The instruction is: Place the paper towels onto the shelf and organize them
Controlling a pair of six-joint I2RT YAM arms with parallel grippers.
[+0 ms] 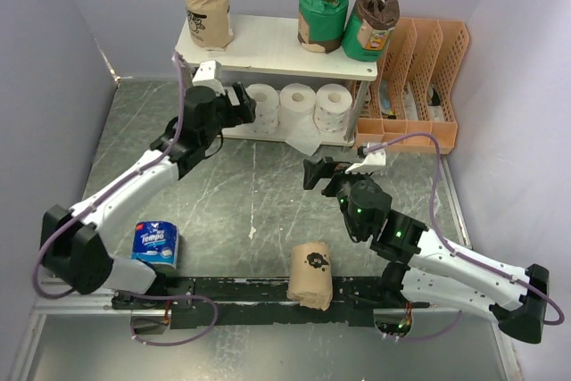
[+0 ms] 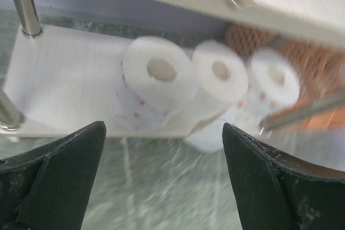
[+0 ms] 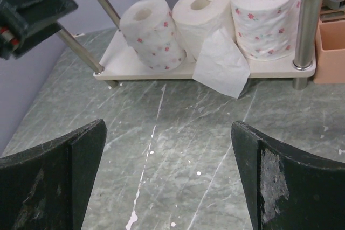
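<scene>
The table (image 1: 259,194) is bearing the shelf (image 1: 268,42) at twelve o'clock, which is holding one tan roll (image 1: 208,13) and two green rolls (image 1: 323,11) above, three white rolls (image 1: 297,106) below. The left gripper (image 1: 248,106), by the white rolls, and the right gripper (image 1: 310,172), mid-table, are gaping empty. The Tempo roll (image 1: 157,245) is sitting at eight o'clock, the second tan roll (image 1: 310,276) at six.

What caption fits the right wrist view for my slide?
Open right pincer faces three white rolls on the shelf, one sheet hanging loose.

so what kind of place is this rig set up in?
Looks like an enclosed lab tabletop cell, not a real home: plain partition walls box in a marble-patterned table, and a small two-tier shelf of toilet paper rolls sits beside an orange file rack.
</scene>
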